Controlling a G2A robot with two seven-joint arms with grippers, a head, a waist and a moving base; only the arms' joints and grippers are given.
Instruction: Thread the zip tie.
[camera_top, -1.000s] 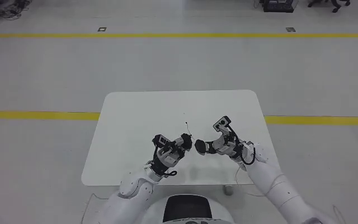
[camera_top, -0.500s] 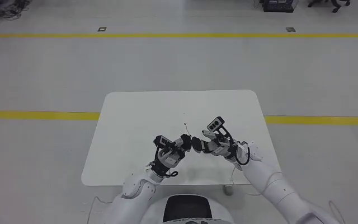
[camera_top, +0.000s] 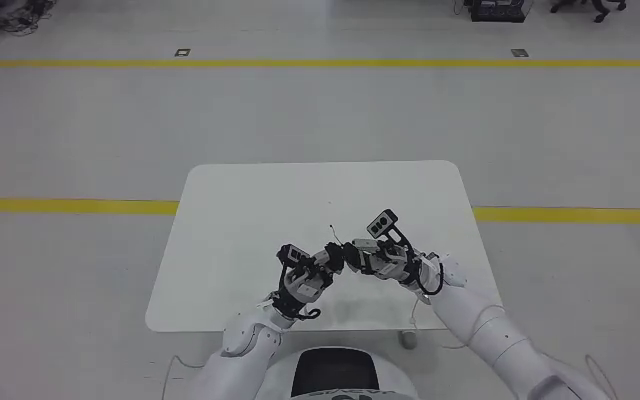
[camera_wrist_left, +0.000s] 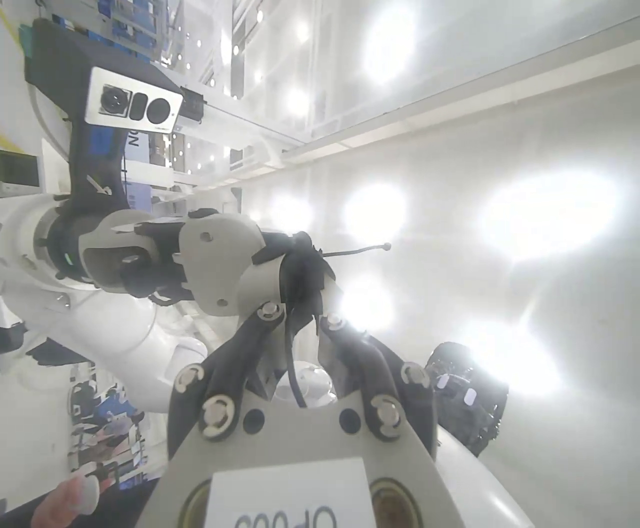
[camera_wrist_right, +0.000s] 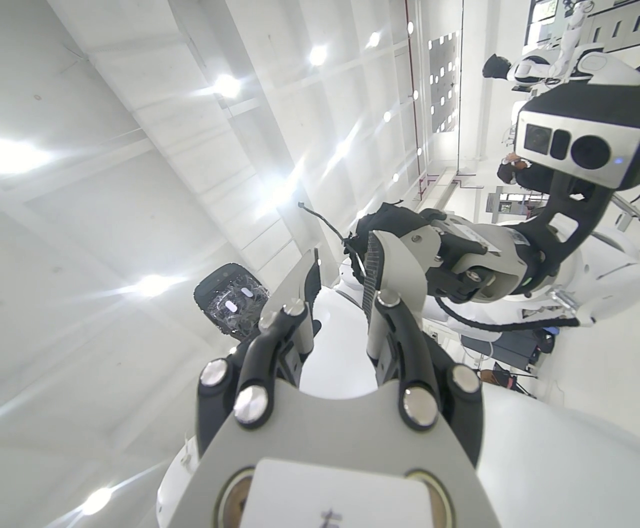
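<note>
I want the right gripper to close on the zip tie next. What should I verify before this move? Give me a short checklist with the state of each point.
1. The left gripper is shut on the zip tie: ok.
2. The right gripper is open: ok, a clear gap shows.
3. The tie passes between its fingers: ok, judged from the right wrist view.
4. The head of the tie sticks out free past both grippers: ok.
5. The other end of the tie is located: cannot tell; the strand runs down into the left gripper.
6. The grippers are not touching each other: cannot tell; they sit very close in the top view.
</note>
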